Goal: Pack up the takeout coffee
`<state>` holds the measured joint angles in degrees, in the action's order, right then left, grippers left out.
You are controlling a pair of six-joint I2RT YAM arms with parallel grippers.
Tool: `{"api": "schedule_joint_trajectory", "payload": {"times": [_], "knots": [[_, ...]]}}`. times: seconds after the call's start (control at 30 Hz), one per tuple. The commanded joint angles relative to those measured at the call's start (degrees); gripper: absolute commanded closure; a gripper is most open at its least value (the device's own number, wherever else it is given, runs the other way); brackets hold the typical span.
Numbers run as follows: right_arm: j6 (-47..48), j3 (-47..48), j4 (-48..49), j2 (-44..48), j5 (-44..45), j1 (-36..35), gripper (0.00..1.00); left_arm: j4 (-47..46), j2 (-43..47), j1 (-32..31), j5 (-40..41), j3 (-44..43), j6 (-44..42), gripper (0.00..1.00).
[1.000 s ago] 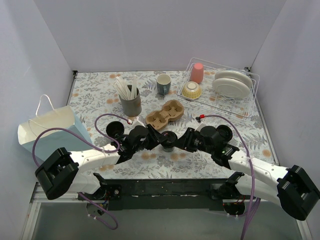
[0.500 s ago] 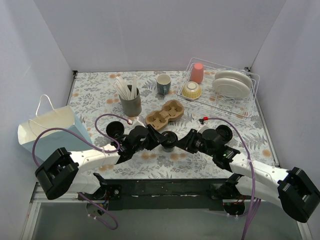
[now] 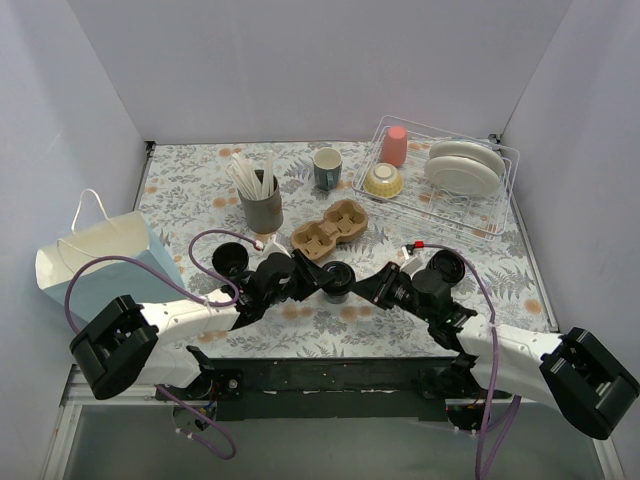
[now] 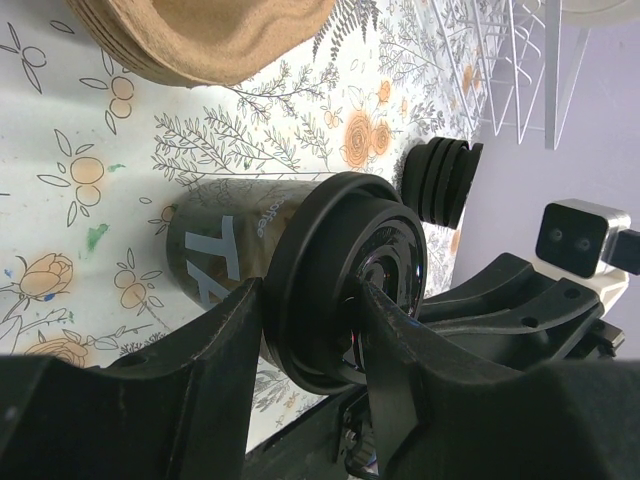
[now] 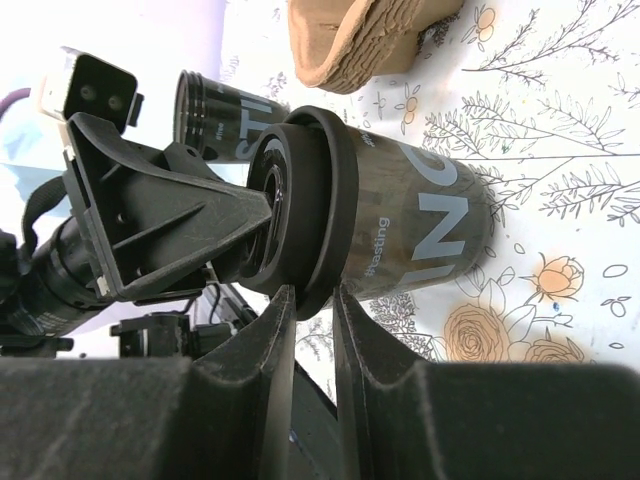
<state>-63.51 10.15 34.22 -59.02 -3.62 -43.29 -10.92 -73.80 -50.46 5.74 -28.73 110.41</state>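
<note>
A black takeout coffee cup (image 3: 337,279) with a black lid stands near the front centre of the table. My left gripper (image 3: 313,279) holds it from the left, and its fingers close on the lid (image 4: 345,280) in the left wrist view (image 4: 312,292). My right gripper (image 3: 362,286) meets it from the right, pinching the lid's rim (image 5: 320,200) in the right wrist view (image 5: 312,292). A second black cup (image 3: 228,258) stands to the left, also in the right wrist view (image 5: 215,110). A stack of black lids stands to the right.
A brown pulp cup carrier (image 3: 330,228) lies just behind the held cup. A pale paper bag (image 3: 100,255) stands at the left. A grey cup of white straws (image 3: 260,205), a ceramic mug (image 3: 327,167) and a wire dish rack (image 3: 500,205) are at the back.
My right arm has sunk a little and its wrist has shifted slightly toward the near edge. The middle cup and my left gripper have stayed in place.
</note>
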Motion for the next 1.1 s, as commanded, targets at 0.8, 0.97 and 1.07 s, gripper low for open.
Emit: {"api": "schedule_joint_trajectory", "payload": {"times": [0.8, 0.97, 1.07], "knots": [[2.1, -3.4, -20.0, -11.5, 9.7, 1.1, 0.76, 19.9, -5.4, -2.2, -5.1, 4.6, -4.2, 0.61], [4.4, -1.7, -22.5, -5.7, 11.5, 1.2, 0.80, 19.9, -6.1, -2.1, -5.1, 4.7, -4.4, 0.61], [7.7, 3.6, -25.6, -4.2, 11.9, 1.2, 0.88, 20.1, -6.2, -2.1, -5.1, 4.4, -4.8, 0.61]]}}
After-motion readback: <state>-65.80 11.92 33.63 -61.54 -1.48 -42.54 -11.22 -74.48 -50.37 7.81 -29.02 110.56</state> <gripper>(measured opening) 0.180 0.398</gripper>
